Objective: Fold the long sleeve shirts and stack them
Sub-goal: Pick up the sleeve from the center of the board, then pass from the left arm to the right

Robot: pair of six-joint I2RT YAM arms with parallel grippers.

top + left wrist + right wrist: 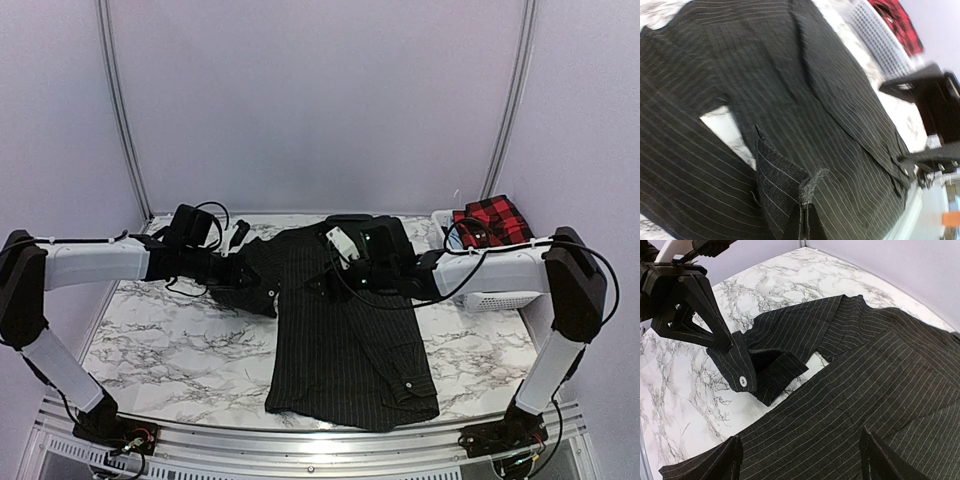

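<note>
Left gripper (731, 345): clenched on the buttoned cuff (742, 374) of one sleeve, which it holds bunched over the table (160, 345) left of the table's middle.
Right gripper (801, 460): released, both fingers spread wide with nothing between them, hovering over cloth near the table's middle.
Black pinstriped shirt (345, 345): lies mostly flat down the table's middle, hem towards the table's near edge and collar towards its far edge.
Red-and-black checked shirt (492, 222): heaped at the table's far right corner.
White lattice basket (503, 298): also at the table's far right corner, under the checked shirt.
</note>
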